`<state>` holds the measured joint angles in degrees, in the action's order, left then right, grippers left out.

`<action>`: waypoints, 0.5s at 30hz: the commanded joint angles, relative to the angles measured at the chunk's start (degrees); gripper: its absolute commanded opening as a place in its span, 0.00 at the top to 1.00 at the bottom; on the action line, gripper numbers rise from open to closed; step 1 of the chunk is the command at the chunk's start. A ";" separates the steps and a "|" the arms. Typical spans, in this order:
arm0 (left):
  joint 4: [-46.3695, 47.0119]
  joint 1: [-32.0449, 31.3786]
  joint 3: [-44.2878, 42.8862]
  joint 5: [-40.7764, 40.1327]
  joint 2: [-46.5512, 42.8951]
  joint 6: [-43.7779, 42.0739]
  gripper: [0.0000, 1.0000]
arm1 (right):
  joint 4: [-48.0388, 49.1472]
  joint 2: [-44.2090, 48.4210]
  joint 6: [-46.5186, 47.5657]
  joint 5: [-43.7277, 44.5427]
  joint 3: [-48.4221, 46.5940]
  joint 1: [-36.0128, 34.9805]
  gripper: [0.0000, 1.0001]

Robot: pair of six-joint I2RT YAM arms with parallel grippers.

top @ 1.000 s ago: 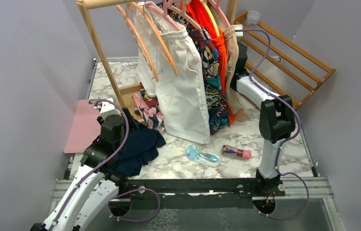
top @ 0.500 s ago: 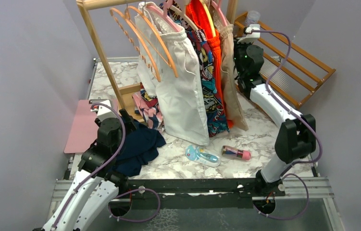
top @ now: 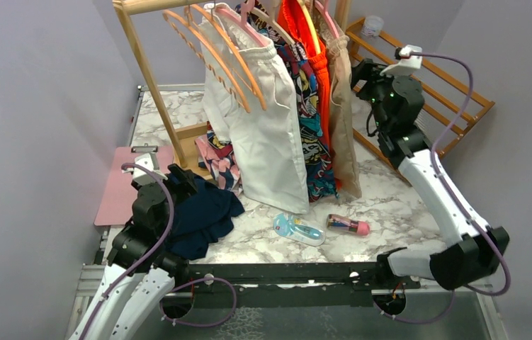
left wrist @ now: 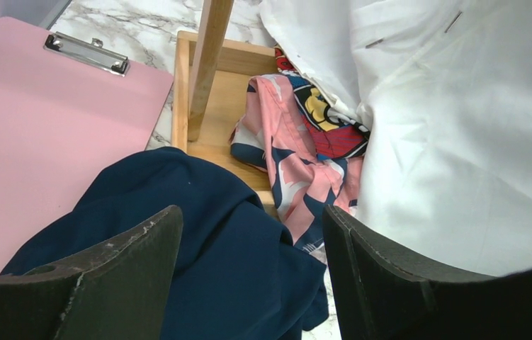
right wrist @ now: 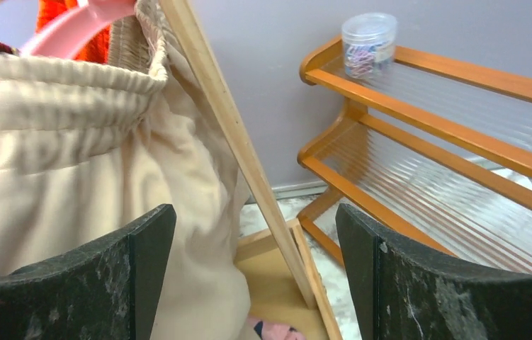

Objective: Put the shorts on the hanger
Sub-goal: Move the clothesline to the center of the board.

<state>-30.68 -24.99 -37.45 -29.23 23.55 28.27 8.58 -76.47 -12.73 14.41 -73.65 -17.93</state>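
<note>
We see left gripper (left wrist: 248, 219) fingers spread, holding nothing, the shorts (left wrist: 178, 184) right below and between them (crumpled heap). Right gripper (right wrist: 256, 212) fingers also released; the hanger (top: 212, 60) hangs well off to their left.

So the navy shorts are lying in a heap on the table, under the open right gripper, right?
No, it is the left gripper that hangs open over the shorts, as the left wrist view shows. They do lie heaped on the table.
</note>
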 commanded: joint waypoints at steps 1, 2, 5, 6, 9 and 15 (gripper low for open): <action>1.70 -0.24 0.54 -0.57 -1.57 0.79 0.25 | -12.91 9.26 -4.37 4.49 -1.16 -0.26 0.14; 1.76 -0.32 0.54 -0.57 -1.52 0.88 0.24 | -16.73 10.79 -5.78 4.86 -2.40 -0.25 0.14; 1.87 -0.37 0.61 -0.56 -1.27 1.05 0.22 | -23.88 15.00 -8.63 2.19 -4.47 -0.26 0.14; 1.91 -0.33 0.62 -0.57 -1.19 1.01 0.22 | -25.31 16.42 -9.07 0.17 -4.65 -0.26 0.14; 1.91 -0.37 0.71 -0.35 -0.91 1.00 0.21 | -28.01 20.11 -8.98 -11.19 -4.58 -0.25 0.15; 1.52 -0.34 -0.02 0.66 1.89 0.81 0.18 | -24.24 22.82 -11.56 -42.74 1.00 -1.72 0.23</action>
<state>-30.06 -25.17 -37.23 -29.21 23.59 28.91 -14.00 -53.52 -21.17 -5.15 -76.36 -18.04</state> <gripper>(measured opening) 0.813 0.785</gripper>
